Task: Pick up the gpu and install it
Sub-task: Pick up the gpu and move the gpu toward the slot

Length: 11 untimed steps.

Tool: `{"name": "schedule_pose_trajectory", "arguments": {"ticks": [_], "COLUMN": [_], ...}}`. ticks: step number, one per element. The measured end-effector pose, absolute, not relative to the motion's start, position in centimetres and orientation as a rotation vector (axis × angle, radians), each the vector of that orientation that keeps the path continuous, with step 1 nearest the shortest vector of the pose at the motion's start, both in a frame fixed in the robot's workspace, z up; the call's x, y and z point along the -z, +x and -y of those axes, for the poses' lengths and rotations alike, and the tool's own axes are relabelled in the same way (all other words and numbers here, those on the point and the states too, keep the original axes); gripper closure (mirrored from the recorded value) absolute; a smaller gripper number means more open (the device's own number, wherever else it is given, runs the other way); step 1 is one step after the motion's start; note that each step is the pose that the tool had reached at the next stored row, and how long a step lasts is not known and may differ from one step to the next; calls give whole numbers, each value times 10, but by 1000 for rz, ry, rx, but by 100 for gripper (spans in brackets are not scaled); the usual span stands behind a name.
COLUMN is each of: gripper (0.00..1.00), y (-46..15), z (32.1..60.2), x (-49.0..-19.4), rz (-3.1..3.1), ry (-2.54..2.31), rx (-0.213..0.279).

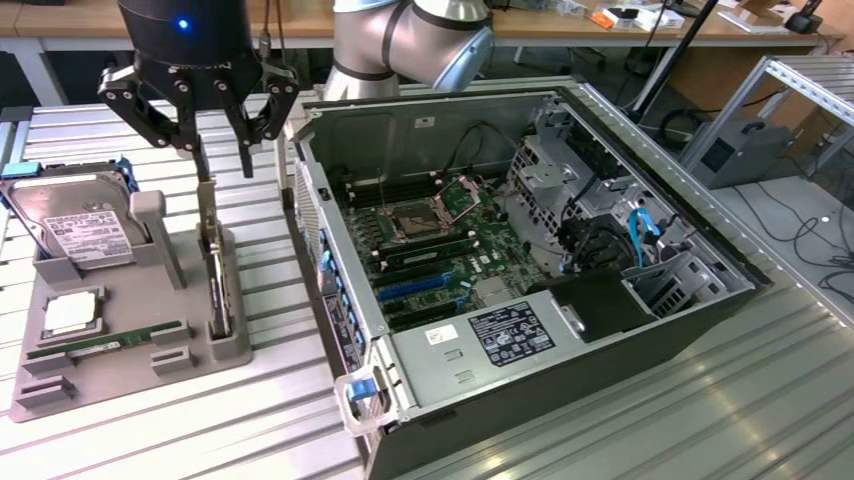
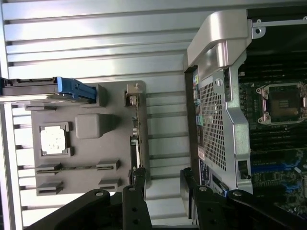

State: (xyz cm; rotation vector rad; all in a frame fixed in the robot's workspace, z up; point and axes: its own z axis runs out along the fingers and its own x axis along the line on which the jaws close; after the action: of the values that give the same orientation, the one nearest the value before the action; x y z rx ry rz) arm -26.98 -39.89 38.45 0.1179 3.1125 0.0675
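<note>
Gpu (image 1: 214,280), thin flat black-green card, silver bracket, stands on edge in grey plastic tray (image 1: 134,300), left of exterior frame. Black gripper (image 1: 223,160) above it, jaws spread, empty. Likely light, stiff, fragile (bare circuitry); pinch top edge.

The work surface is a table (image 1: 641,420) of ribbed, silver-grey metal profiles laid in parallel slats, and it reflects soft, even light. Behind it, along the far edge of the exterior view, stands a wooden bench (image 1: 54,20) carrying small items. At the exterior view's right, an aluminium frame (image 1: 814,80) stands over a grey box (image 1: 741,150). Black cables (image 1: 814,235) lie on the grey floor (image 1: 774,205).
</note>
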Motion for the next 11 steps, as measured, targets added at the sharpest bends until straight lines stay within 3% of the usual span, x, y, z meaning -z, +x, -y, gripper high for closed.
{"name": "schedule_pose_trajectory", "arguments": {"ticks": [11], "gripper": [58], "y": [-270], "z": [399], "x": [-381], "rz": [-3113], "ry": [118], "rx": [-68]}}
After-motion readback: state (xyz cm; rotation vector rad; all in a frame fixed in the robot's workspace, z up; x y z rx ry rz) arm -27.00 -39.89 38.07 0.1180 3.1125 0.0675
